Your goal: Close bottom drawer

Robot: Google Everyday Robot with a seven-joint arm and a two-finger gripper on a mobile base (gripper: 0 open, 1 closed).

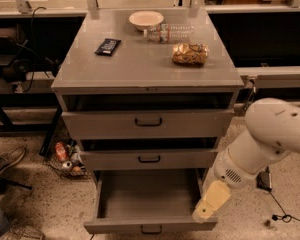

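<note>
The grey cabinet (145, 74) has three drawers. The bottom drawer (115, 226) is pulled far out toward me and its inside is bare. Its small dark loop handle (151, 229) sits at the lower edge of the view. The middle drawer (149, 159) and top drawer (148, 122) stand slightly out. My gripper (206, 211), a cream piece at the end of the white arm (270, 139), hangs at the right front corner of the bottom drawer, over its front panel's right end. I cannot tell whether it touches the panel.
On the cabinet top lie a white bowl (146, 19), a water bottle (171, 33), a snack bag (190, 54) and a dark packet (108, 46). A wire basket of cans (66, 160) sits on the floor at left. Cables (277, 211) lie at right.
</note>
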